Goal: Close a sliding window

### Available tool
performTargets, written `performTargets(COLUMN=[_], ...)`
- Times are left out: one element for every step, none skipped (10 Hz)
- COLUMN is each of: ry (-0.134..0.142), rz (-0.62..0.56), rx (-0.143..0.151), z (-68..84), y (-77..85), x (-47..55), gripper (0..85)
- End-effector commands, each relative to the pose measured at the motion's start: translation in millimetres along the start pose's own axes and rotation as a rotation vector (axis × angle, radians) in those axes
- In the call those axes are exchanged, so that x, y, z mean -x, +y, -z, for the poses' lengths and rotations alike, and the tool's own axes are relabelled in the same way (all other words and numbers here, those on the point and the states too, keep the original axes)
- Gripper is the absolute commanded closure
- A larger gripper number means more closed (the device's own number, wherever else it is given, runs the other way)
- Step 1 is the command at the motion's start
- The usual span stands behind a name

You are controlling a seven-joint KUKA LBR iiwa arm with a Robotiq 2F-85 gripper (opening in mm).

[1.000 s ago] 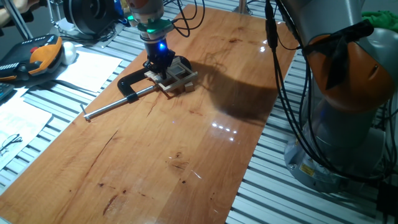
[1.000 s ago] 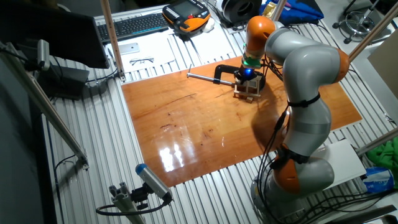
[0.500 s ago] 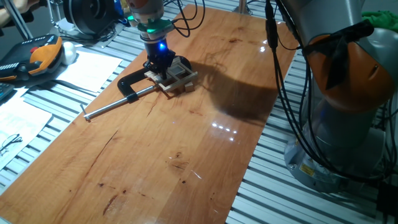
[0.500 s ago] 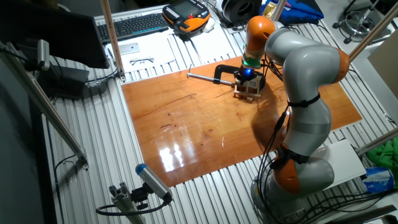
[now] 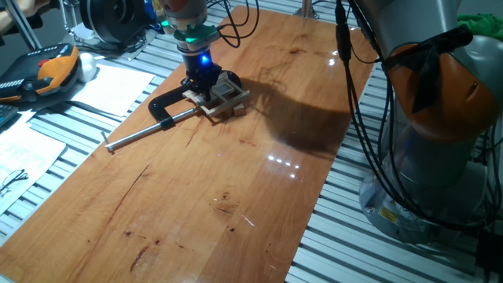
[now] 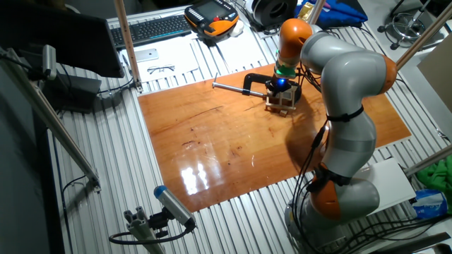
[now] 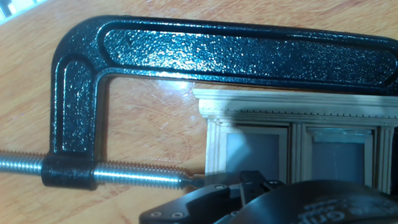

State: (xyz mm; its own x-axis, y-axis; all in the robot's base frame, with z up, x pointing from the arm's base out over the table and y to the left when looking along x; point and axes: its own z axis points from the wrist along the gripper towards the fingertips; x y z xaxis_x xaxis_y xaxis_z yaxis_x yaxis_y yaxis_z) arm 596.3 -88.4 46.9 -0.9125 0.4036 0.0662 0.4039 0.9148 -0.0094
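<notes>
The sliding window (image 5: 226, 97) is a small pale wood frame lying on the wooden table, held in a black C-clamp (image 5: 167, 105) with a steel screw rod. It also shows in the other fixed view (image 6: 284, 103). In the hand view the window (image 7: 292, 118) shows two panes split by thin bars, with the clamp (image 7: 81, 81) around its left and top. My gripper (image 5: 205, 86) stands straight down on the window's near-left side, blue light on; it also shows in the other fixed view (image 6: 280, 89). Its black body fills the hand view's bottom edge, and its fingertips are hidden.
The clamp's rod (image 5: 145, 133) sticks out toward the table's left edge. Papers (image 5: 110, 88), an orange-black pendant (image 5: 49, 72) and a cable spool (image 5: 118, 20) lie beyond that edge. The arm's base (image 5: 440, 134) stands at the right. A keyboard (image 6: 152, 28) lies behind the table.
</notes>
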Motion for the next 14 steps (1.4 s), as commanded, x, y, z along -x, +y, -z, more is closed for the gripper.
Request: performTargets(ry=[0.001, 0.003, 0.004, 0.005, 0.005, 0.006, 0.007, 0.007, 0.006, 0.006, 0.006, 0.006, 0.003, 0.001], rz=[0.000, 0.000, 0.000, 0.000, 0.000, 0.000, 0.000, 0.000, 0.000, 0.000, 0.000, 0.000, -0.001, -0.002], rx=[0.000, -0.001, -0.002, 0.000, 0.000, -0.001, 0.000, 0.000, -0.001, -0.001, -0.001, -0.001, -0.001, -0.002], z=[0.4, 1.1, 1.1, 0.8, 1.1, 1.6, 1.8, 2.3, 2.8, 2.8, 2.8, 2.7, 2.7, 2.6], y=[-0.1, -0.2, -0.1, 0.1, 0.0, 0.1, 0.2, 0.1, 0.1, 0.3, 0.6, 0.7, 0.7, 0.5], x=[-0.3, -0.8, -1.1, -1.5, -2.0, -2.5, -3.0, -3.5, -4.0, -4.3, -4.8, -4.9, -4.6, -4.1], gripper=[85.0, 85.0, 85.0, 85.0, 85.0, 85.0, 85.0, 85.0, 85.0, 85.0, 85.0, 85.0, 85.0, 85.0])
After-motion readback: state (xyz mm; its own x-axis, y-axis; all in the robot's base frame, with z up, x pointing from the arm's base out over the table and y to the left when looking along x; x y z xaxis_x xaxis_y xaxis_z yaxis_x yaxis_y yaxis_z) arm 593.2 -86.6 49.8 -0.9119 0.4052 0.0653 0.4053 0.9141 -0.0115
